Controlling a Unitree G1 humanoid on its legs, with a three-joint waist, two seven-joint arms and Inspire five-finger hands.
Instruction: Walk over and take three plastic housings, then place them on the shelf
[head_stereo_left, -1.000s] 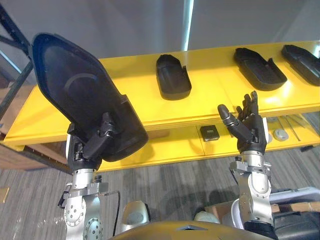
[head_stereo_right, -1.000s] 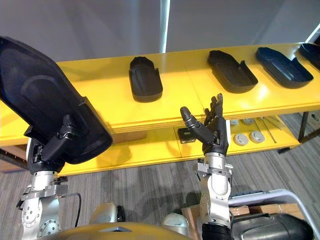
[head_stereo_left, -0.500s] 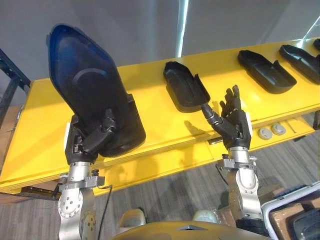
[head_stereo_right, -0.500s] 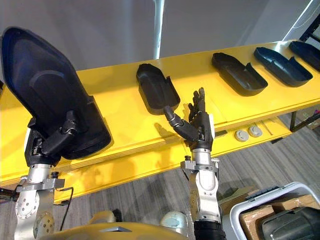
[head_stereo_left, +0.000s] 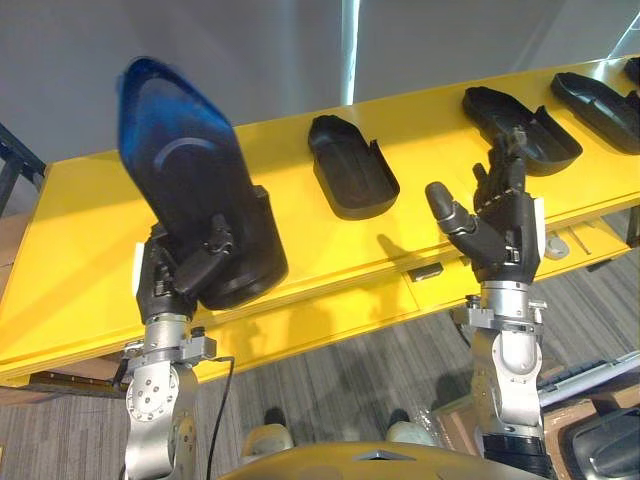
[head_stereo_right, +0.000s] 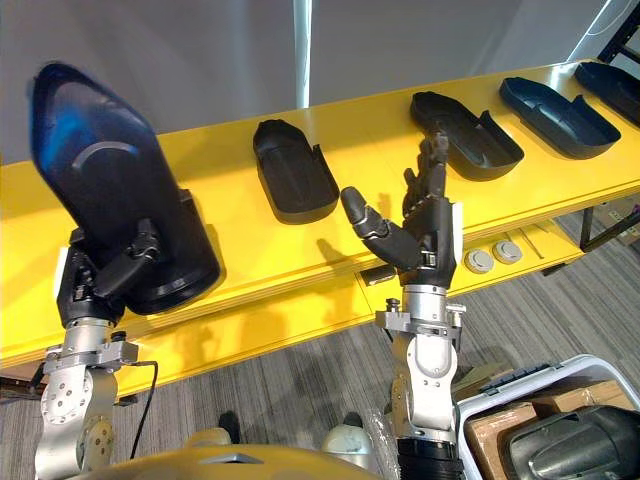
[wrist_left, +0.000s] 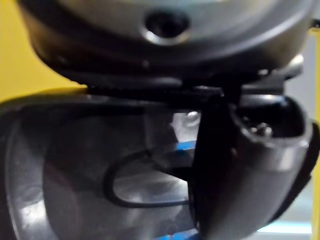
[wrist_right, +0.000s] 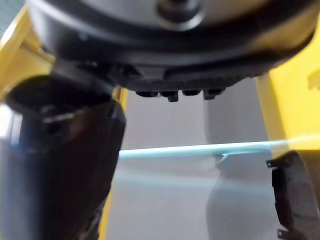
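- left hand (head_stereo_left: 178, 278) curled round large dark plastic housing (head_stereo_left: 195, 190), held upright at front edge of yellow shelf (head_stereo_left: 80, 230); not set down yet
- right hand (head_stereo_left: 502, 235) fingers straight, empty, raised before the shelf
- other housings (head_stereo_left: 350, 170) lie in a row on the shelf; looks like late placement
- bare shelf top behind held housing, nothing blocking
- round parts (head_stereo_right: 482, 262) on lower tier
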